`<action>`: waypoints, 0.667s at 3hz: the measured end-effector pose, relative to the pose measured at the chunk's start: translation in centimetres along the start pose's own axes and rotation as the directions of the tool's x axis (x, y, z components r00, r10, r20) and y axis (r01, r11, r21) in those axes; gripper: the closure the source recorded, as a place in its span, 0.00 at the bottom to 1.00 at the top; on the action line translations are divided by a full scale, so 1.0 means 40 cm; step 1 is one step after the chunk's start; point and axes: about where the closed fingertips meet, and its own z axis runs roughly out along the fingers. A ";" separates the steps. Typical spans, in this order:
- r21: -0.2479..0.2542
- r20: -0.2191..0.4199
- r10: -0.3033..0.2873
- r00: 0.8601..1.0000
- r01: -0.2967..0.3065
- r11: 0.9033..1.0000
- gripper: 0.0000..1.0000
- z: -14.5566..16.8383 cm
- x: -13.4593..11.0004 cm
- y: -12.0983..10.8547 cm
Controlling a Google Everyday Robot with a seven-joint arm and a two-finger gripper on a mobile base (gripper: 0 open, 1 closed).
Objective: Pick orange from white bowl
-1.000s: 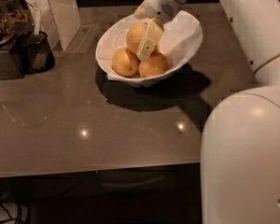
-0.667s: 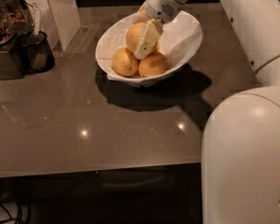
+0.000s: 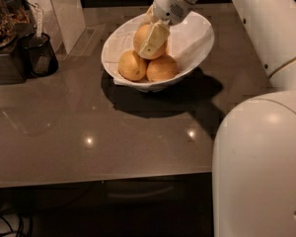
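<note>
The white bowl (image 3: pixel 195 43) stands at the back middle of the brown table. The orange (image 3: pixel 142 34) is the largest fruit, at the bowl's upper left, above two smaller yellow-orange fruits (image 3: pixel 132 65) (image 3: pixel 162 68). My gripper (image 3: pixel 150 36) reaches down from the top into the bowl. One pale finger (image 3: pixel 155 39) lies across the orange's front and the other is hidden behind the fruit. The fingers are closing around the orange.
A dark cup with a utensil (image 3: pixel 39 53) and a container of brown food (image 3: pixel 2 14) stand at the left. A white panel (image 3: pixel 64 9) rises at the back left. My white arm and body (image 3: pixel 261 172) fill the right side. The table's front edge (image 3: pixel 98 179) runs below.
The gripper has shifted slightly to the left. The two smaller fruits and the bowl have not moved.
</note>
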 end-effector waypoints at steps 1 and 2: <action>0.000 0.000 0.000 1.000 0.000 1.000 0.88 0.000 0.000 0.000; 0.017 0.028 -0.023 0.999 0.022 1.000 1.00 -0.011 -0.022 -0.005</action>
